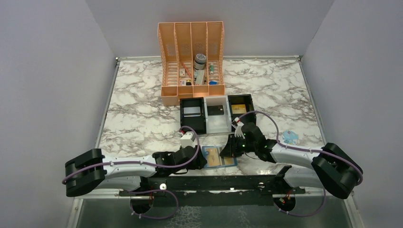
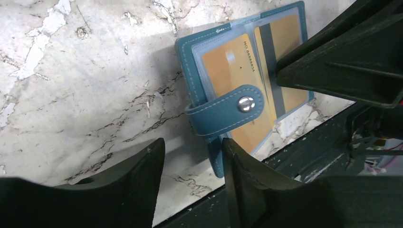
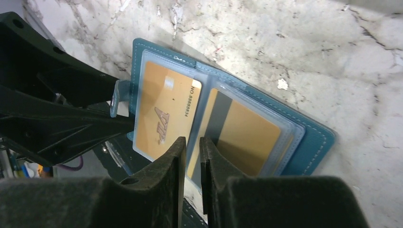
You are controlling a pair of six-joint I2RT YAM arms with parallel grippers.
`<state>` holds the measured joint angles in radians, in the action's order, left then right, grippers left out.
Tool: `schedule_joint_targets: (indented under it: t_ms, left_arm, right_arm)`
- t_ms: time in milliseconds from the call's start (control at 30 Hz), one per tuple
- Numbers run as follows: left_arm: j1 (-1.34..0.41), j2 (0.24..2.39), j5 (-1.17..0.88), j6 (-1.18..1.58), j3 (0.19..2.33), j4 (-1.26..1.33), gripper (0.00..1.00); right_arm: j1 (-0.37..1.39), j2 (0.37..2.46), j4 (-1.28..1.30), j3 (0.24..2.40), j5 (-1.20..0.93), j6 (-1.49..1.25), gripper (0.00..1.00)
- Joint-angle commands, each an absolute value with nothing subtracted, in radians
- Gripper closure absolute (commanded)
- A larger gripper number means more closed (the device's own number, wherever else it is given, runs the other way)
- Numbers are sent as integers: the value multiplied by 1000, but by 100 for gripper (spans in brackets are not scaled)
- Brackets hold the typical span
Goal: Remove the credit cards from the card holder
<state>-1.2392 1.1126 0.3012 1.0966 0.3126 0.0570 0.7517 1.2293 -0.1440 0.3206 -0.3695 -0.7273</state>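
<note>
The blue card holder lies open flat near the table's front edge, between my two grippers. Gold credit cards sit in its clear sleeves; a second one fills the other panel. Its snap tab is folded over the left card. My left gripper is open at the holder's left edge, its right finger beside the blue border, nothing between the fingers. My right gripper hovers over the holder's centre fold, open by a narrow slit and gripping nothing.
Behind the holder stands a black-and-white three-compartment tray holding a silver card, a dark card and a gold card. Farther back is an orange organizer. A pale blue packet lies at right. The dark front rail runs just below the holder.
</note>
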Motion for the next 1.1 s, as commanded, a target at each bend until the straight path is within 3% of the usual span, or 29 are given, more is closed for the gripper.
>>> schedule_joint_targets:
  t_ms: [0,300,833,1067]
  left_arm:
    - [-1246,1047,311,1087,307,3,47]
    - [-1247,1090,299,1046,372,-10,45]
    - [-1250,972,405,1087,373,-71,45]
    - [-1249,1122,309,1026,362,84,48]
  right_arm:
    - [753,1242,-212,341,-435,-710,81]
    - [753,1284,-225,350,-442,-712,79]
    - [753,1313,-203,369,-394,-704,77]
    - [753,1344,-210,379,-394,-705,75]
